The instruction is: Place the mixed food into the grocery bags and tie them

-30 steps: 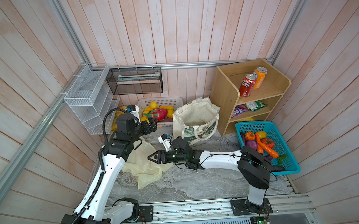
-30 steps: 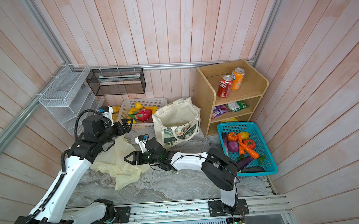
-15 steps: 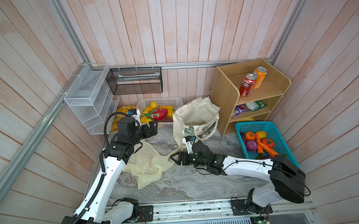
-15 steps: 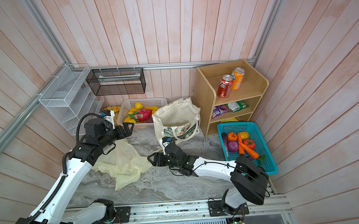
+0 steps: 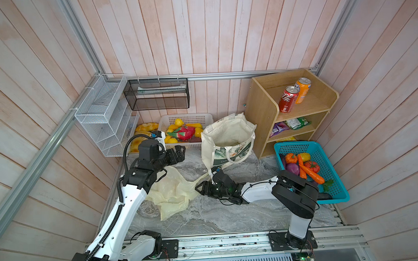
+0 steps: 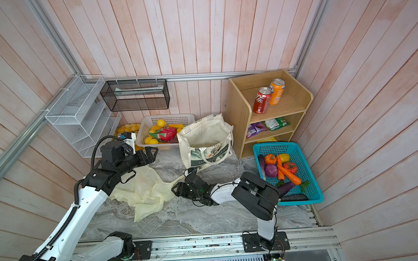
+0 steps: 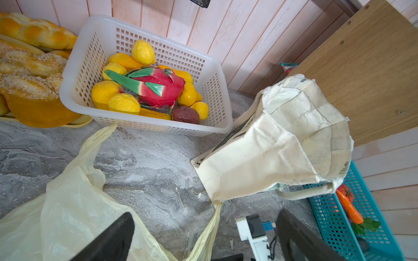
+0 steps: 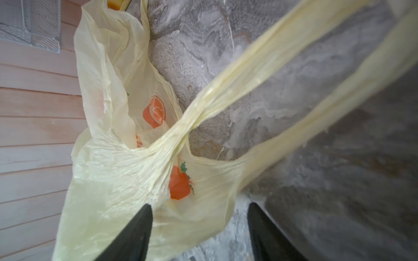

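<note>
Judged step as opening the plastic bag [image 5: 172, 193], which lay crumpled on the table [image 5: 219, 215] between both arms. Saw right gripper [image 8: 199, 205] at its rim, jaws apart, film between, not pinched. Saw left gripper [image 5: 180, 153] hovering above, jaws wide, empty. Needed next: pinch rim, lift mouth open. Noted cola can [image 5: 288, 103] and purple packet [image 5: 279, 128] on shelf [image 5: 260, 114]; tote [image 5: 227, 140] stood across that reach.
</note>
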Controlling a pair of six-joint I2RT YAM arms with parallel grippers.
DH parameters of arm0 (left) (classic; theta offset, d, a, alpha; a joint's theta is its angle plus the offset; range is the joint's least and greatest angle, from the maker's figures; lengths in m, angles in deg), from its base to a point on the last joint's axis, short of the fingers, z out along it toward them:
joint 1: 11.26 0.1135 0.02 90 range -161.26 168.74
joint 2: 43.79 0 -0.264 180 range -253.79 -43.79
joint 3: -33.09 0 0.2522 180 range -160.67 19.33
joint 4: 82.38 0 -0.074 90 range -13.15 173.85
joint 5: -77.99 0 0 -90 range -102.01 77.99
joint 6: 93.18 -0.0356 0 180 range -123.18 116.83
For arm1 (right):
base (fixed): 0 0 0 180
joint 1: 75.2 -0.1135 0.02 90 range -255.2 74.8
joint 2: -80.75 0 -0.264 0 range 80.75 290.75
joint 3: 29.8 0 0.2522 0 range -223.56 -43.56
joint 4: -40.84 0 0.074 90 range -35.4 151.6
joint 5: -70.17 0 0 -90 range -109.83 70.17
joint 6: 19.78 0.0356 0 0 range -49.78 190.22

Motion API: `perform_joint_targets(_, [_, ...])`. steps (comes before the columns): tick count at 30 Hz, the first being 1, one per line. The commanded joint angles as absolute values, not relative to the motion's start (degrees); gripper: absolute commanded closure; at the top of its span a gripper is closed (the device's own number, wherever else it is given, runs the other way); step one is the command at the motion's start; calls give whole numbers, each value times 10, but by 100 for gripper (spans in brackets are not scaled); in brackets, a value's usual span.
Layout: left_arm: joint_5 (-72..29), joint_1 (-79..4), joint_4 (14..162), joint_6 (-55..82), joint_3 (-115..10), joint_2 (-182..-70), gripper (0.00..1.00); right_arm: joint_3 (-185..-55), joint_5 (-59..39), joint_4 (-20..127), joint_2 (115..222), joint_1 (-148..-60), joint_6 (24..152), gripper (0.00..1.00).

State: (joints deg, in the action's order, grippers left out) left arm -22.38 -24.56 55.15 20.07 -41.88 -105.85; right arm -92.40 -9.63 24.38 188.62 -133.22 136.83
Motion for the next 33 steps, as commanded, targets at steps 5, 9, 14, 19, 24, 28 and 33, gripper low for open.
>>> perform_joint_targets(5, [-242,-248,559,202,-424,-1046,0,-1006,-63,173,1942,-1363,1414,100])
perform_joint_targets(9, [-247,-248,557,202,-433,-1044,0,-1112,-56,204,1998,-1394,1407,100])
perform_joint_targets(14, [-246,-248,555,205,-438,-1044,0,-1246,-10,270,2076,-1388,1375,75])
perform_joint_targets(19, [-251,-249,554,205,-443,-1047,0,-1188,-16,332,1992,-1385,1301,28])
perform_joint_targets(24, [-264,-250,559,205,-472,-1078,0,-1063,-59,398,1826,-1383,1237,26])
perform_joint_targets(28, [-247,-280,554,189,-534,-1136,0,-997,-132,483,1684,-1383,1204,26])
perform_joint_targets(33, [-180,-342,488,126,-699,-1284,0,-943,-273,585,1494,-1346,1204,26])
